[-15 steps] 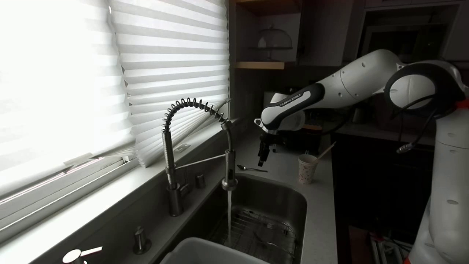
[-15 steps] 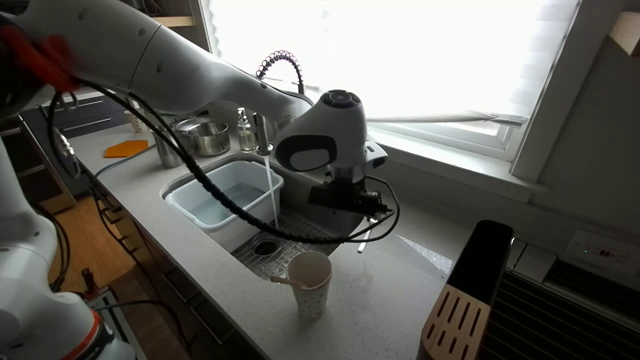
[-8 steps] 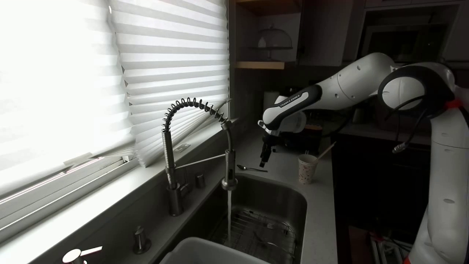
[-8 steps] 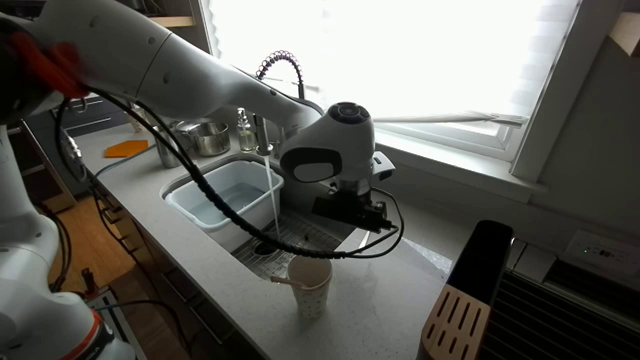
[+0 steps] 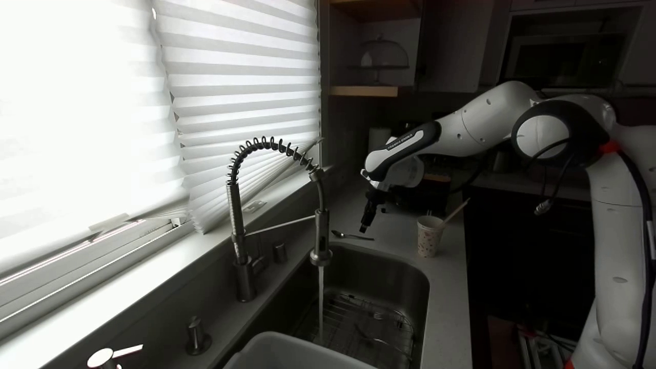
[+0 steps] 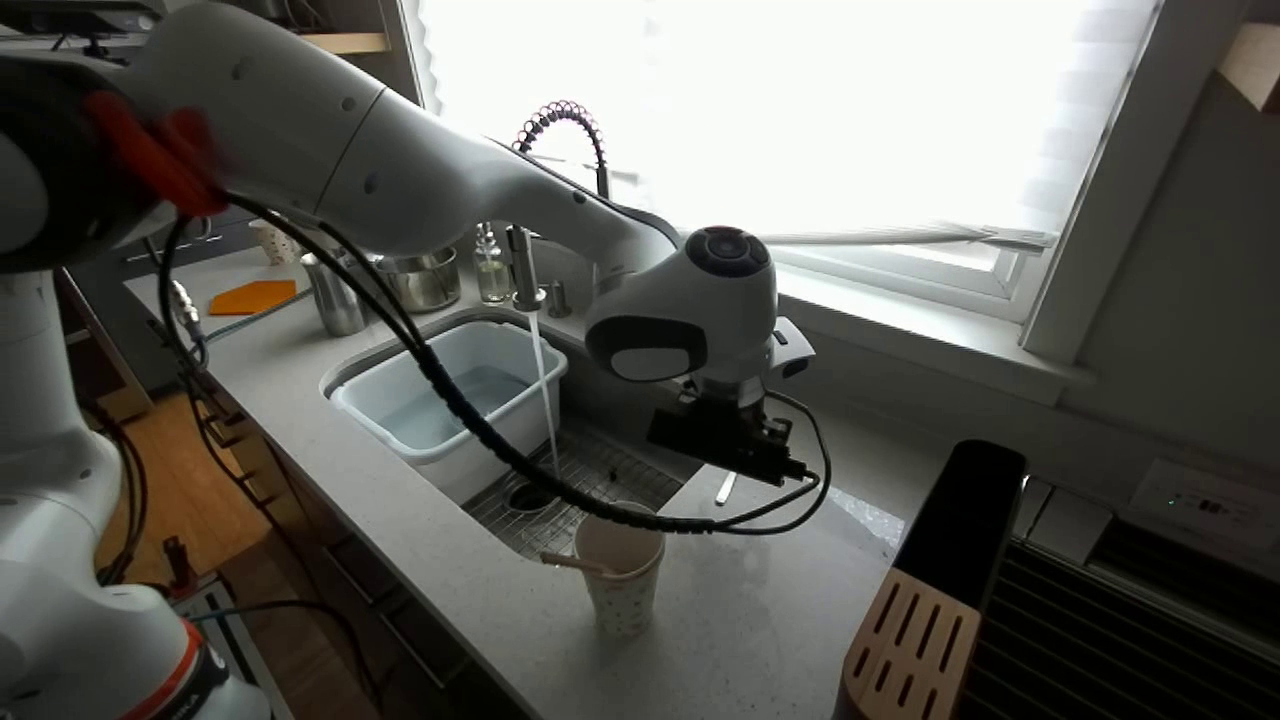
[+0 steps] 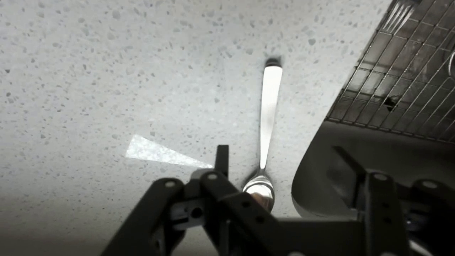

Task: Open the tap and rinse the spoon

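Note:
The tap [image 5: 321, 237] is silvery with a coiled-spring neck, and a stream of water runs from its sprayer head. It also shows in an exterior view [image 6: 524, 270], partly behind the arm. The spoon [image 7: 269, 106] lies on the counter beside the sink's edge, its bowl partly covered by a gripper finger in the wrist view. It shows in both exterior views, whole in an exterior view [image 5: 352, 236] and only by its handle end in an exterior view [image 6: 726, 488]. My gripper [image 7: 279, 147] is open and empty above the counter, with the spoon between its fingers in the picture, not touched.
The sink [image 5: 400, 266] holds a wire rack, a fork [image 7: 399, 17] and a pale plastic tub [image 6: 450, 455]. A paper cup [image 6: 622, 590] with a stick stands on the counter near the sink. A black and wooden block [image 6: 930, 600] stands farther along.
My arm has come lower, and the gripper has shifted over the counter, to the right and down in an exterior view. It has turned slightly. The spoon and running water stay the same.

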Motion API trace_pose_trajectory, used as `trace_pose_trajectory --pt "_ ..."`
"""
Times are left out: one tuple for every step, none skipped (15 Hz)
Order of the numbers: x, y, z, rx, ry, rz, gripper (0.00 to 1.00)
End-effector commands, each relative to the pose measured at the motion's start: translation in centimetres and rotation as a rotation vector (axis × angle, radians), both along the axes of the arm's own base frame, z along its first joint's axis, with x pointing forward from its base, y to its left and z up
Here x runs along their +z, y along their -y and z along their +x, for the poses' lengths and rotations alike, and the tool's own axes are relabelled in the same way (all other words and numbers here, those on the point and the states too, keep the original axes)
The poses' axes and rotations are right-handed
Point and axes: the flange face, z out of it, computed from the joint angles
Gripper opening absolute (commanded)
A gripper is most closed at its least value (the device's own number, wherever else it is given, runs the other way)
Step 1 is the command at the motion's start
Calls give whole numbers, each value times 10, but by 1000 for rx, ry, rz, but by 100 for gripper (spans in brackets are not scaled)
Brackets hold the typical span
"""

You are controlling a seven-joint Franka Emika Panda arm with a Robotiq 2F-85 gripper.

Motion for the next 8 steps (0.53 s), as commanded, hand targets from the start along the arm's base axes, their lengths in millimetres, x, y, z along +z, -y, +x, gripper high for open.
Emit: trace_pose_trajectory --pt "-14 5 15 25 -11 5 94" --pt "-17 3 18 33 -15 6 100" --pt "-20 2 22 40 -15 7 100" --pt "-21 1 25 43 -17 7 100" --pt "-23 0 27 49 -20 8 75" --pt "-24 1 29 52 -21 6 75" --pt "-25 1 31 55 -21 6 74" --pt "-25 2 32 56 -20 7 67"
